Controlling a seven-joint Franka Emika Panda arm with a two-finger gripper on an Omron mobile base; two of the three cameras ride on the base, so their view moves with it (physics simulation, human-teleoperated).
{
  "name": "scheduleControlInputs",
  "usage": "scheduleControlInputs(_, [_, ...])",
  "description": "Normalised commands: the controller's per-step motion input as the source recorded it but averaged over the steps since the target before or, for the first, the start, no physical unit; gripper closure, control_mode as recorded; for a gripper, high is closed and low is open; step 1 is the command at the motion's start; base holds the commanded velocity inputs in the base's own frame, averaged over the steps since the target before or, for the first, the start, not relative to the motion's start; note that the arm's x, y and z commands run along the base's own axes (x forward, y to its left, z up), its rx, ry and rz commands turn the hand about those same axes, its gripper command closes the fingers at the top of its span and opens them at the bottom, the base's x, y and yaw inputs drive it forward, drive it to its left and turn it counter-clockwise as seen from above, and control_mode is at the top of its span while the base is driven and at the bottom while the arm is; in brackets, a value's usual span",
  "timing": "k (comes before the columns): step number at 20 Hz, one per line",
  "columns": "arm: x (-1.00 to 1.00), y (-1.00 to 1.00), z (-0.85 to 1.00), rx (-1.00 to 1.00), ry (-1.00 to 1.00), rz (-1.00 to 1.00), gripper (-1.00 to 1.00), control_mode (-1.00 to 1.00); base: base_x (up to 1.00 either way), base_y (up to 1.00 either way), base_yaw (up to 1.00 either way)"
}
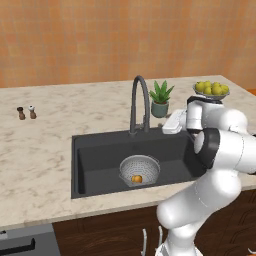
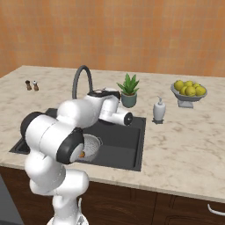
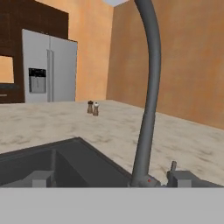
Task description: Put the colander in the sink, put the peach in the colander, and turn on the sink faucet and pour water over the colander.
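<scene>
Already the round perforated silvery colander (image 1: 140, 170) sits in the dark grey rectangular sink (image 1: 95, 150) holding the small orange peach (image 1: 137, 178), leaving only water from the tall dark gooseneck faucet (image 1: 139, 102), near which the gripper (image 3: 113, 177) stands spread wide and empty.

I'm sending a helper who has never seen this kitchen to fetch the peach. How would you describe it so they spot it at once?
Find the dark grey sink set into the marble counter, under the tall gooseneck faucet. Inside it sits a round perforated metal colander, and the peach lies in its bottom. It is one small orange fruit, unlike the yellow fruits piled in the footed bowl on the counter.
</scene>
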Motion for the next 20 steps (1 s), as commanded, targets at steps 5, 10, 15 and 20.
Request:
scheduleControlInputs(5, [0.13,0.19,-0.05,0.0,-0.07,0.0,-1.0,-1.0,0.0,0.0,0.0])
scheduleControlInputs(10, [0.14,0.06,0.0,0.0,-0.07,0.0,-1.0,-1.0,0.0,0.0,0.0])
scheduleControlInputs(15, [0.03,0.0,0.0,0.0,-0.04,0.06,-1.0,-1.0,0.0,0.0,0.0])
scheduleControlInputs(20, [0.13,0.0,0.0,0.0,0.0,0.09,-1.0,-1.0,0.0,0.0,0.0])
